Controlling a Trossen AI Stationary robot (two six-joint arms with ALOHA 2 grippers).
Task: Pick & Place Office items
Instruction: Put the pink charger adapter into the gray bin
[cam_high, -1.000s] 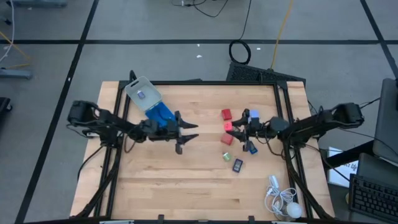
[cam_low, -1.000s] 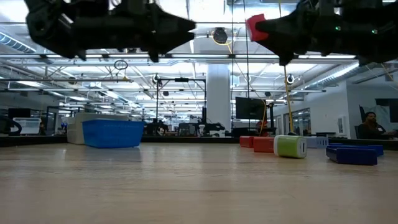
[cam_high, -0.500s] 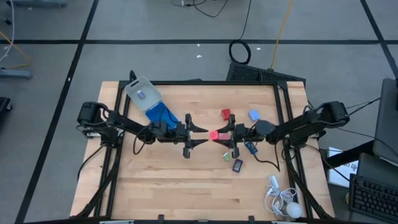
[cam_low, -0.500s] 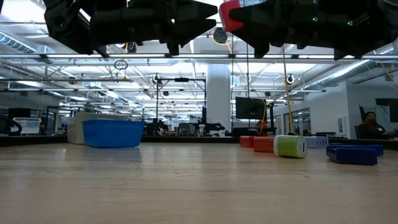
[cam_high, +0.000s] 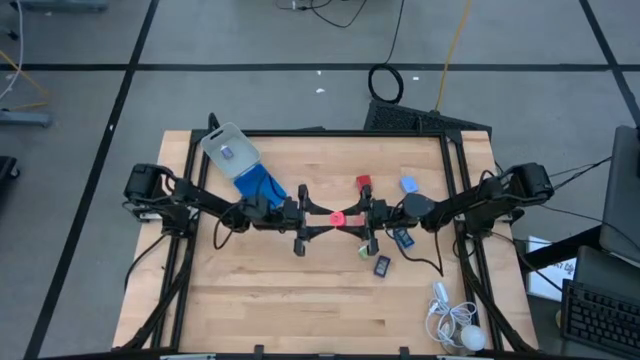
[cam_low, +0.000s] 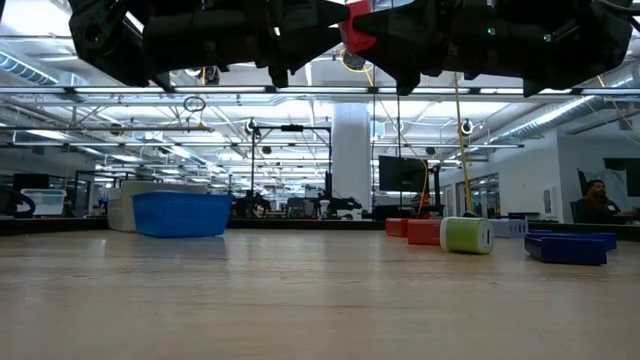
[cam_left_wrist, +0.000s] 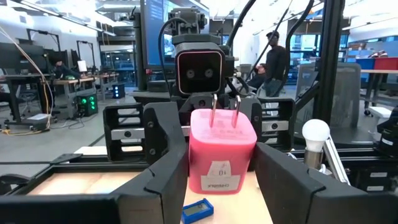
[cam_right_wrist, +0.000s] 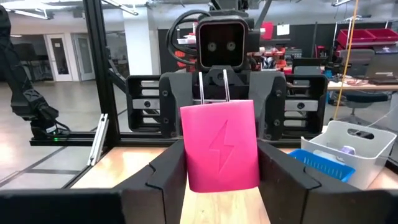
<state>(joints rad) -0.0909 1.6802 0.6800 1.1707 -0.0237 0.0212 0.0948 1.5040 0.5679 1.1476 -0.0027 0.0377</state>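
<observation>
A red plug-in block (cam_high: 339, 217) with two metal prongs hangs high above the middle of the table, with my right gripper (cam_high: 348, 217) shut on it. My left gripper (cam_high: 329, 218) faces it from the table's left and is open. Its fingers (cam_left_wrist: 168, 171) stand on either side of the same block (cam_left_wrist: 221, 155). Other office items lie on the table's right half: a red block (cam_high: 364, 183), a pale blue piece (cam_high: 408, 185), a green one (cam_high: 366, 251) and two dark ones (cam_high: 383, 265). My right gripper pinches the block's two side faces (cam_right_wrist: 188, 163) between its fingers. They reach in level from the table's right. The block stands upright with its prongs (cam_right_wrist: 213, 84) up, lifted clear of the table. Whether my left gripper's fingers touch the block, I cannot tell.
A blue tray (cam_high: 260, 185) and a clear box (cam_high: 229, 152) sit at the far left of the table. A white corded gadget (cam_high: 455, 325) lies at the near right corner. Bare wood spreads across the near half of the table (cam_high: 280, 300).
My right gripper has carried the red block toward the table's left, and my left gripper has moved toward the table's right. They now meet at the middle. The block, still upright and clear of the table, has come in between my left gripper's fingers.
</observation>
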